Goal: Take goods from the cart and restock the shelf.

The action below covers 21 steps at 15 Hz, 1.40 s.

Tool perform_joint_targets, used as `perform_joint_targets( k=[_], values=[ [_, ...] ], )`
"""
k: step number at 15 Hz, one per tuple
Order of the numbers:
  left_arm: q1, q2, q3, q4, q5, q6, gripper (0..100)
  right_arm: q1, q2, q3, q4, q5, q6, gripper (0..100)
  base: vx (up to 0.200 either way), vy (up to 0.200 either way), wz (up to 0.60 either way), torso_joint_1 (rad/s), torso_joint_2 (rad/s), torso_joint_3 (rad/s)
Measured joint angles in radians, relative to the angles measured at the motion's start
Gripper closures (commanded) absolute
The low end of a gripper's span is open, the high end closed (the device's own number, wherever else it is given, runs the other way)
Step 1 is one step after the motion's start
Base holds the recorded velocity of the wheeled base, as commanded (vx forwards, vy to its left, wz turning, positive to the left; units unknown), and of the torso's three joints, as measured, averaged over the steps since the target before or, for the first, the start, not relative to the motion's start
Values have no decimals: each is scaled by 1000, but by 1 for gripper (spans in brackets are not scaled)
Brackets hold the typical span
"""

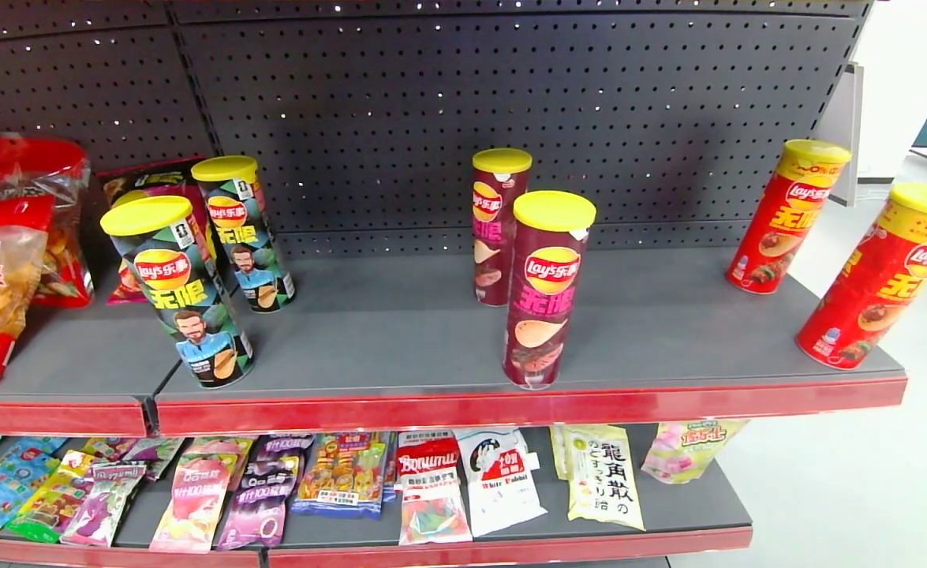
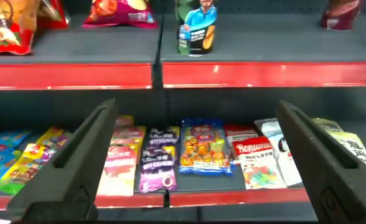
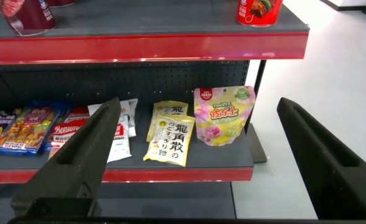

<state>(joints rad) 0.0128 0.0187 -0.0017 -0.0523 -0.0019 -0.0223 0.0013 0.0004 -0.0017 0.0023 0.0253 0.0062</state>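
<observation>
- Left gripper [image 2: 195, 107]: fingers spread wide apart, nothing between them. It sits in front of the lower shelf [image 2: 233, 198], facing a row of flat sweet packets [image 2: 201, 146].
- Right gripper [image 3: 198, 106]: fingers wide apart and empty. It sits in front of the right end of the lower shelf, facing two overlapping yellow packets [image 3: 170, 134] that lean back, with a pink-and-green pouch [image 3: 223, 115] just beside them, upright against the back panel.
- Upper shelf [image 1: 526, 410]: grey deck with a red front edge. It carries six upright crisp cans with yellow lids, in three pairs well apart.
- Patterned cans, left: one near the front edge [image 1: 187, 300], one behind it [image 1: 244, 237].
- Maroon cans, centre: one at the front edge [image 1: 546, 292], one just behind it [image 1: 496, 229].
- Red cans, right end: one at the front corner [image 1: 881, 280], one farther back [image 1: 786, 217].
- Crisp bags [image 1: 5, 237]: red, standing at the far left of the upper shelf.
- Pegboard [image 1: 510, 95]: dark back wall behind the cans.
</observation>
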Motion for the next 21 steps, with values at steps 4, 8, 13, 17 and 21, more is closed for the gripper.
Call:
perform_joint_targets(
  k=[4,8,13,17,21],
  values=[
    [-2,-10,-2,19,49,-13,0,0,0,0,0,0,-2,0,0,0,0,0,0,0],
    [-7,-14,0,56,15,6,0,1,0,0,3,28,-5,0,0,0,0,0,0,0],
    [-7,-15,-1,59,-11,22,0,7,26,-73,-1,74,-16,0,0,0,0,0,0,0],
    [-7,-16,-1,59,-11,22,0,54,304,-321,-3,186,51,0,0,0,0,0,0,0],
    [-7,-16,-1,59,-12,22,0,182,634,-429,-37,269,35,0,0,0,0,0,0,0]
  ],
)
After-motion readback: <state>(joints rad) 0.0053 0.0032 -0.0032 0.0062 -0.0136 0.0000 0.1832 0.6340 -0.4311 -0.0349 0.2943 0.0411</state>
